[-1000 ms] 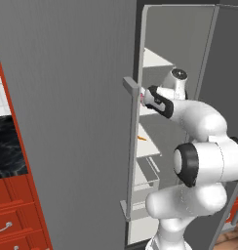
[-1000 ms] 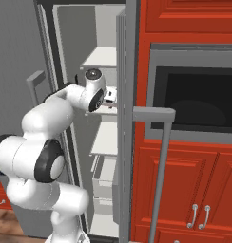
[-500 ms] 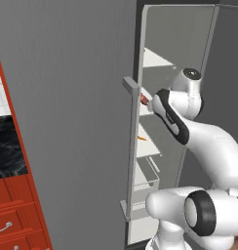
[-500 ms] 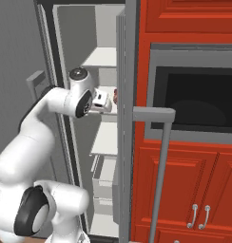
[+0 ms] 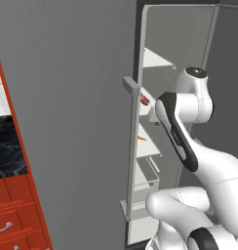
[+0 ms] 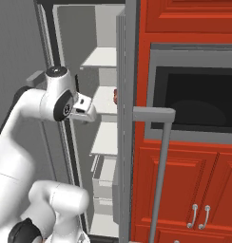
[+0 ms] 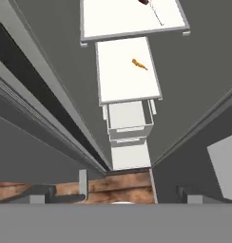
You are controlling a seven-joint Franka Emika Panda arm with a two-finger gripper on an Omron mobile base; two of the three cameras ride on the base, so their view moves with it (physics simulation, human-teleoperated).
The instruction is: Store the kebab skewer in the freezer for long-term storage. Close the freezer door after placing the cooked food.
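Freezer (image 6: 106, 85) is open, freezer door (image 5: 77, 122) swung wide with its bar handle (image 5: 131, 151) edge-on. Kebab skewer (image 5: 144, 99) lies on a white shelf (image 7: 122, 19) inside, meat end also visible past the door edge in the right base view (image 6: 115, 95) and at the top of the hand view (image 7: 151, 7). Small orange item (image 7: 139, 64) sits on the shelf below; pale drawers (image 7: 128, 121) under that. Tool (image 7: 132, 190) is released, fingers apart, holding nothing, pointing down the compartment. Red cabinets (image 6: 194, 185) and a dark oven (image 6: 198, 102) sit beside the fridge.

Freezer door (image 5: 67, 122) open; shelves (image 7: 127, 71) reachable through the gap.
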